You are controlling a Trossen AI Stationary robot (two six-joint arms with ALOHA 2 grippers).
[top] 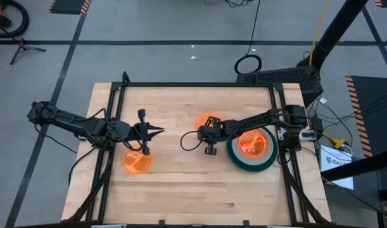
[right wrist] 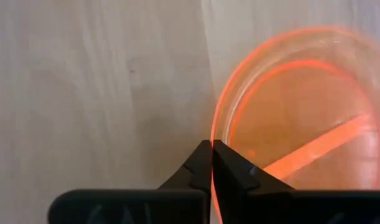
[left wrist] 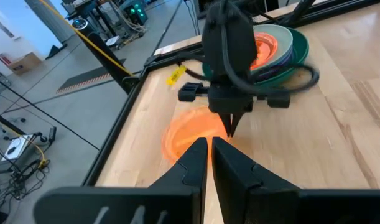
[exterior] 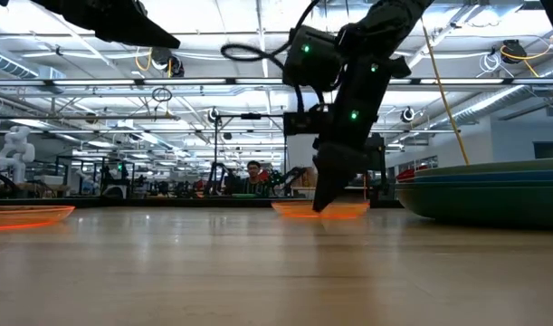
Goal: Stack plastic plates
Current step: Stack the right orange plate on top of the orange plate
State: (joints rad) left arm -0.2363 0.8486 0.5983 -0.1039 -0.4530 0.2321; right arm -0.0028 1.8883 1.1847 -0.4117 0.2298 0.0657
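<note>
orange plate (right wrist: 289, 118) (translucent) | right hand (right wrist: 212, 149) pointing down, pinched on its rim | left hand (left wrist: 209, 149) closed, empty

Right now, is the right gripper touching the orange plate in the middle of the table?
Touching: in the right wrist view the right gripper is closed on the orange plate's rim.

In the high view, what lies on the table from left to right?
Left gripper above an orange plate → second orange plate, right gripper at its edge → plate stack topped with orange.
</note>
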